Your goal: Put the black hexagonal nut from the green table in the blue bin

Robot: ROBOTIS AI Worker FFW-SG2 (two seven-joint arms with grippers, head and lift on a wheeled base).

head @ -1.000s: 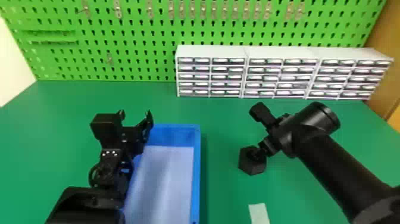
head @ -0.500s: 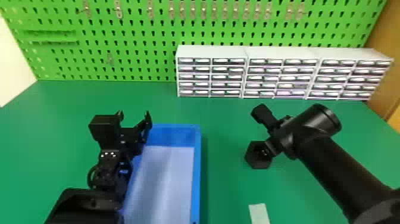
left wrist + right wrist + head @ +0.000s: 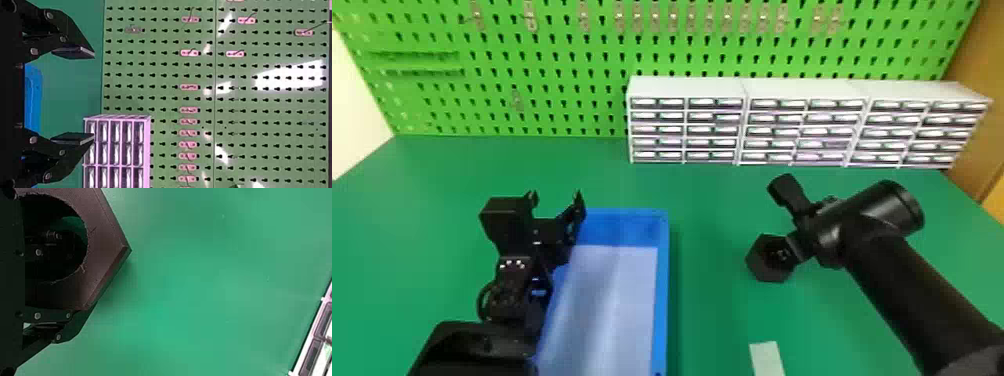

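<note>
The black hexagonal nut (image 3: 761, 266) sits on the green table (image 3: 714, 305) right of the blue bin (image 3: 660, 300) in the head view, with my right gripper (image 3: 791, 250) shut on its wall. Close up in the right wrist view, the nut (image 3: 105, 246) has one finger of the right gripper (image 3: 84, 280) inside its hole and the other along its outer side. My left gripper (image 3: 554, 197) is parked over the bin's left side, open and holding nothing. In the left wrist view the left gripper (image 3: 94, 96) has its fingers wide apart.
White drawer units (image 3: 802, 102) stand along the back right, against the green pegboard (image 3: 497, 55). A pale strip (image 3: 767, 357) lies on the table near the front edge, between bin and right arm.
The nut has shifted a little to the right and up in the head view, its opening now facing the camera more. The right arm has moved only slightly; the left has stayed almost still.
</note>
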